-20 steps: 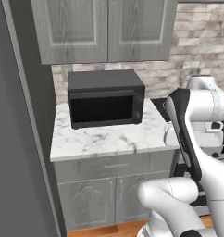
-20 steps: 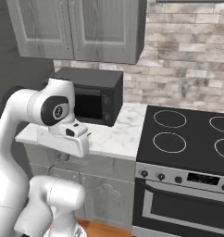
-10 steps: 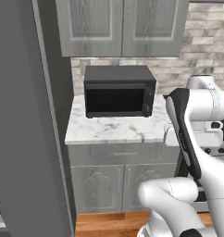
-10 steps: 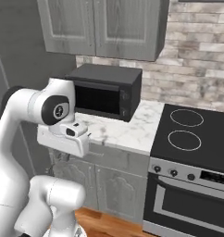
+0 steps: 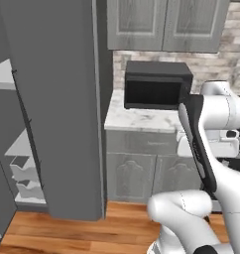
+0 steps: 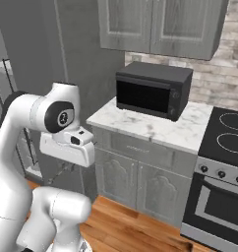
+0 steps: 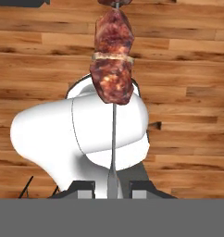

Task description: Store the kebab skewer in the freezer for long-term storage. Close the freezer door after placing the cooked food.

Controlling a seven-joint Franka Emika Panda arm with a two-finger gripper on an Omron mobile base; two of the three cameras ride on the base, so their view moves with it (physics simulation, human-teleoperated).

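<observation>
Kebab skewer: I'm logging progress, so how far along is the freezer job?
Done: the kebab skewer is picked up, its metal stick pinched between the shut fingers, hanging over the wood floor. In hand: carrying it toward the freezer, whose freezer door stands open beside the white shelves. Left: placing the skewer inside, then closing the door.

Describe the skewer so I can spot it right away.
In the hand view, over the wood floor, a thin metal stick rises from the shut claw. That is the skewer, and its dark red meat chunks near the top mark it out.
</observation>
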